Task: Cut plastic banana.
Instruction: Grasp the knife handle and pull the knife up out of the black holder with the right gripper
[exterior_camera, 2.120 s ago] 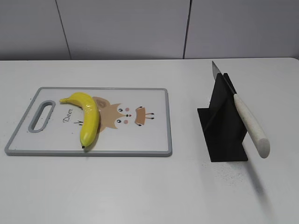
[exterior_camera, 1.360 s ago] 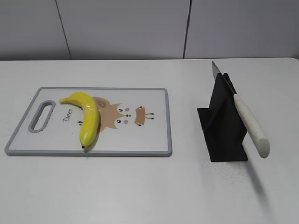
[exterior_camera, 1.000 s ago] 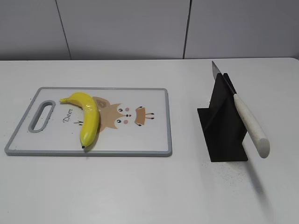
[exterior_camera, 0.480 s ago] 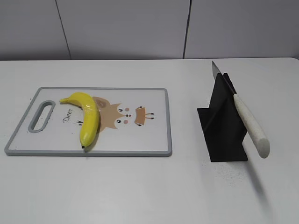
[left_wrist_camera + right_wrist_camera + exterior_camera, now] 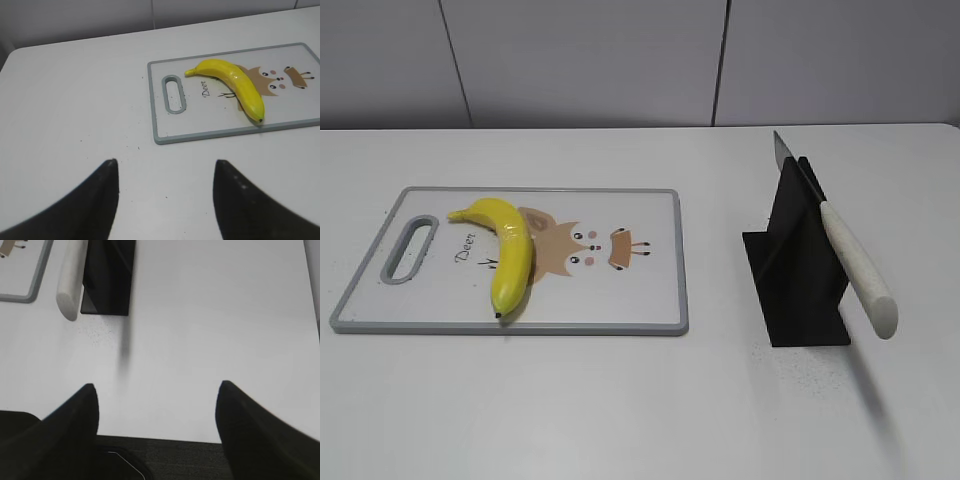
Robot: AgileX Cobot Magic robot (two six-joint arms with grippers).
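Note:
The plastic banana [image 5: 507,253] is glossy yellow and lies on the left half of the cutting board [image 5: 630,300], which has a grey rim and a deer drawing. The banana also shows in the left wrist view [image 5: 234,85]. A knife [image 5: 855,270] with a white handle rests slanted in a black stand [image 5: 800,280] at the right. My left gripper [image 5: 165,165] is open and empty over bare table, short of the board [image 5: 200,135]. My right gripper [image 5: 156,387] is open and empty near the table's front edge, short of the knife handle [image 5: 68,290]. Neither gripper shows in the exterior view.
The white table [image 5: 640,400] runs back to a grey panelled wall [image 5: 620,60]. The knife handle sticks out past the stand toward the front right. The table's front edge [image 5: 165,439] shows in the right wrist view, with dark floor below it.

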